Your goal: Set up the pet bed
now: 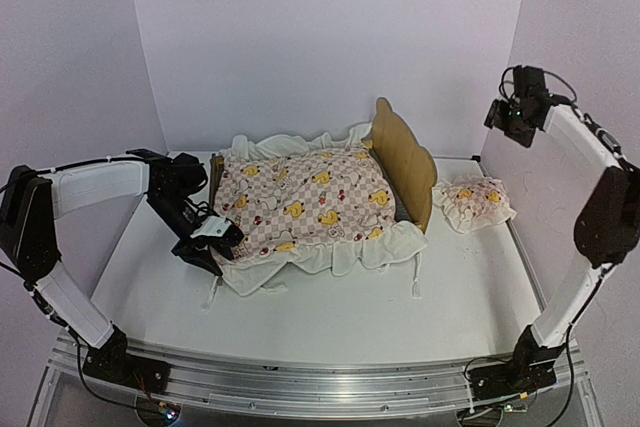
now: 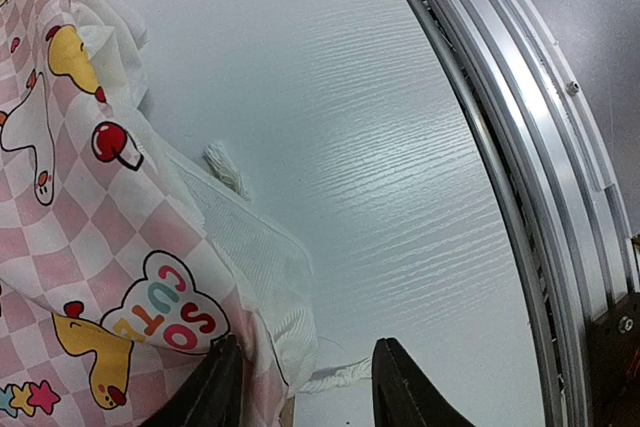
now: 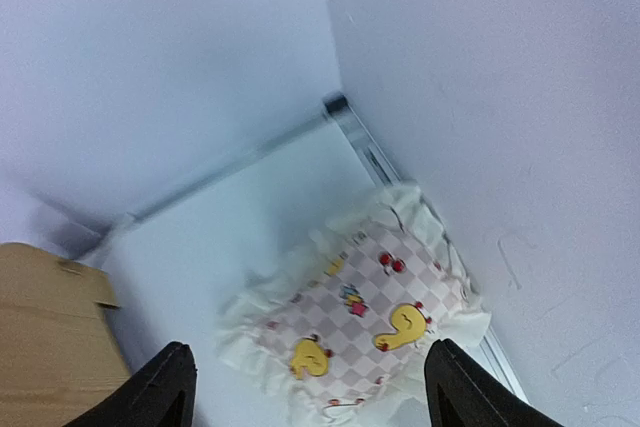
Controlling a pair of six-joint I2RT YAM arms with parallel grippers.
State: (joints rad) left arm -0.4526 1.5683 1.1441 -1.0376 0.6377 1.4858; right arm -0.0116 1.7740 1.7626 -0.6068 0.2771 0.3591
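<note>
The pet bed [image 1: 405, 159] stands mid-table, its light-wood headboard on the right. A pink checked duck quilt [image 1: 305, 202] with a cream ruffle is spread over it and hides its base. My left gripper [image 1: 222, 237] sits at the quilt's near-left corner. In the left wrist view it [image 2: 305, 392] is open, with the ruffled quilt edge [image 2: 80, 247] lying loosely against the left finger [image 2: 215, 387]. The matching pillow [image 1: 475, 202] lies on the table right of the headboard. My right gripper [image 1: 510, 122] hangs high above it, open wide over the pillow [image 3: 360, 317], with the headboard's edge [image 3: 45, 337] at the lower left.
A white tie string [image 2: 335, 377] lies on the table between my left fingers, and others hang from the quilt's front edge [image 1: 415, 287]. The metal rail [image 2: 540, 147] runs along the near table edge. Walls close the back and both sides.
</note>
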